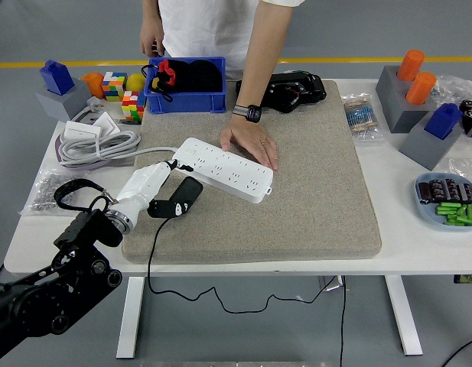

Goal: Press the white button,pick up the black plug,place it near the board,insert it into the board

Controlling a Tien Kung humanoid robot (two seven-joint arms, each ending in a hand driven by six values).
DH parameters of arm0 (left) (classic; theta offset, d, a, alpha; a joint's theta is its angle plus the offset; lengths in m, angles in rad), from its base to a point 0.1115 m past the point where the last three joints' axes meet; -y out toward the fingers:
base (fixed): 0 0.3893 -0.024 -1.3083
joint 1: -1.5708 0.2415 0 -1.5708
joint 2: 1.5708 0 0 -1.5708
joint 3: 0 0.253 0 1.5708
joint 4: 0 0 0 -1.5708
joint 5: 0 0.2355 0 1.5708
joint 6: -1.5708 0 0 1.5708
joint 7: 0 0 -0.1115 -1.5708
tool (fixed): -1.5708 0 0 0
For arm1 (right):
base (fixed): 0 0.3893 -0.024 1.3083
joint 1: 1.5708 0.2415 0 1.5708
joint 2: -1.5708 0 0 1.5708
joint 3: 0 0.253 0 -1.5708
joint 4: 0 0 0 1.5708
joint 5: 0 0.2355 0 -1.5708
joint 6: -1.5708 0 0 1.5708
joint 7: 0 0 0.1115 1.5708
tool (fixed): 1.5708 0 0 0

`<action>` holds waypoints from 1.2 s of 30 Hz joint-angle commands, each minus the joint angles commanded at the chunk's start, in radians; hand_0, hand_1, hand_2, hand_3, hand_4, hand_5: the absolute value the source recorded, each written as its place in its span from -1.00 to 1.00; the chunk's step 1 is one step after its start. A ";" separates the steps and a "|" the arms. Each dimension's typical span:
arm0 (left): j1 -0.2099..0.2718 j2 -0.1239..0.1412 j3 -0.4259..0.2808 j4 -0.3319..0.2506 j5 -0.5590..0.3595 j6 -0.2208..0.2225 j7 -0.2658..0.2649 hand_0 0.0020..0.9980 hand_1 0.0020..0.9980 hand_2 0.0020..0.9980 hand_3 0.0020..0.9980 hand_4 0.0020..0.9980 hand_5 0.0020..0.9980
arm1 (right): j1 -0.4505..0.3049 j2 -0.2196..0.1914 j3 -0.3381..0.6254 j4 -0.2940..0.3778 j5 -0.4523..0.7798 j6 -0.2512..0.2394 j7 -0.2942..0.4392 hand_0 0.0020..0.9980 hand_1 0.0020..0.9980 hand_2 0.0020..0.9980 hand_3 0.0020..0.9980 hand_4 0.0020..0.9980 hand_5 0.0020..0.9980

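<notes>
The left robot hand [161,187], white-shelled on a black arm that comes in from seven o'clock, reaches onto the grey felt mat [297,191] that covers the middle of the white worktop [419,245]. Its fingers are open beside the black plug [178,200], which sits tilted just at the near left end of the white power strip [224,168]. Whether the plug touches the strip I cannot tell from here. The plug's black cable [153,252] drops over the near edge of the mat and hangs below the worktop.

The power strip lies slantwise on the mat, running from ten o'clock to four o'clock. A person stands at twelve o'clock, and the person's hand [252,144], with a black watch at the wrist, rests on the mat against the strip's far long edge.

At eleven o'clock a blue bin [186,98] holds black and red things. At nine o'clock a coiled white cable [94,144] lies off the mat. At three o'clock a small tray [447,200] holds green and black pieces.
</notes>
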 joint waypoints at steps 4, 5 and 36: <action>-0.005 0.001 -0.003 0.002 -0.009 -0.009 0.005 0.71 0.88 0.91 0.88 1.00 -0.12 | 0.001 0.000 0.000 0.000 0.001 0.000 -0.001 0.24 0.13 0.21 0.09 0.29 -0.36; -0.006 0.001 -0.003 0.003 -0.009 -0.007 0.004 0.71 0.88 0.91 0.88 1.00 -0.12 | 0.001 0.000 -0.001 0.000 0.001 0.000 -0.001 0.24 0.13 0.21 0.09 0.29 -0.36; -0.022 -0.013 0.035 0.047 0.004 0.047 0.043 -0.23 0.13 0.23 0.22 0.72 -0.89 | 0.002 0.000 -0.004 0.001 0.006 -0.006 0.008 0.24 0.13 0.22 0.09 0.29 -0.37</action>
